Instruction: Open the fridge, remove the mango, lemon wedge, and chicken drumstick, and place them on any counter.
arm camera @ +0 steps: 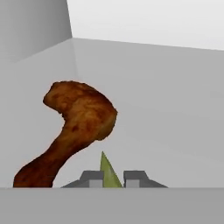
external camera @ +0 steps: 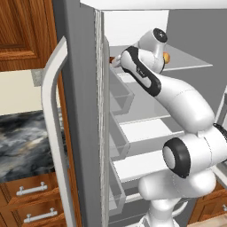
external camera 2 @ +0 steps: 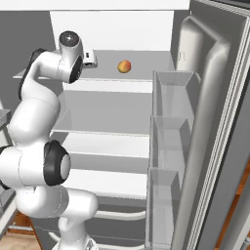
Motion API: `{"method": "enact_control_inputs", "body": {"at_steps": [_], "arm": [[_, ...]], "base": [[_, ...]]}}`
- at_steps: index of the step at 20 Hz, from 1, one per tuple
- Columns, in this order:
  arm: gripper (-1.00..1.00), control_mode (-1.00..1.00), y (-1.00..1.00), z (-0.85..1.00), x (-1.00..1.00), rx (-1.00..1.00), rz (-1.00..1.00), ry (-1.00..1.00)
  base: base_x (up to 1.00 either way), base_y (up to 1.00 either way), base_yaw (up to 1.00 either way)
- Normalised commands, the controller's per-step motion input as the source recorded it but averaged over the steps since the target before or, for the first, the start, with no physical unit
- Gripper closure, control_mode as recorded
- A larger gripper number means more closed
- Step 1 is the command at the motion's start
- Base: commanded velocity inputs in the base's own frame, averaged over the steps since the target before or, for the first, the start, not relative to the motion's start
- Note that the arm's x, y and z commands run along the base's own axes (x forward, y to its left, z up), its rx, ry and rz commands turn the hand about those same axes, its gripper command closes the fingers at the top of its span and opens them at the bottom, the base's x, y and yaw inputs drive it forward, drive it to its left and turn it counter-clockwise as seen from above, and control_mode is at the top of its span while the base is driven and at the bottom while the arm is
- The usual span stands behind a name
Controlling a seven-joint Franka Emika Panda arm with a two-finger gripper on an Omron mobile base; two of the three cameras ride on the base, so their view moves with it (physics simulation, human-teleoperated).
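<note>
Wooden cabinets [external camera: 20,31] and a black marbled counter [external camera: 24,137] fill the left of the left base view, with drawers [external camera: 31,190] below the stone. Next comes the fridge [external camera: 82,111], its left door swung open toward the camera, the long white handle [external camera: 53,133] running down its edge and clear door bins [external camera: 119,137] on its inner side. To the right of that, the white arm [external camera: 181,111] rises from the lower right and reaches onto the top shelf [external camera: 190,62]; a sliver of the mango [external camera: 166,56] shows just past the wrist.

From the right base view the arm stands at the left with its hand on the top shelf, the mango [external camera 2: 124,66] sits on that shelf a little to the right of the hand and apart from it, and the right door [external camera 2: 215,122] with its bins stands open at the far right.

Along the hand view, the drumstick [arm camera: 72,131] lies on the white shelf at the left, thick end up and thin end toward the lower left. Just right of it, the tool [arm camera: 113,179] is clamped on the lemon wedge [arm camera: 108,173], whose pointed green tip sticks up between the two nearly closed fingertips [arm camera: 92,178]. The wedge is near the drumstick; whether they touch is unclear.
</note>
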Motion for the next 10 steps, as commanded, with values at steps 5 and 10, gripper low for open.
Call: {"method": "enact_control_inputs", "body": {"at_steps": [5, 10], "arm": [[1.00, -1.00, 0.00, -0.02, -0.64, 0.00, 0.00, -0.21], [1.00, -1.00, -0.04, 0.00, -0.74, 0.01, 0.00, -0.18]], "base": [[0.00, 0.00, 0.00], [0.00, 0.00, 0.00]]}}
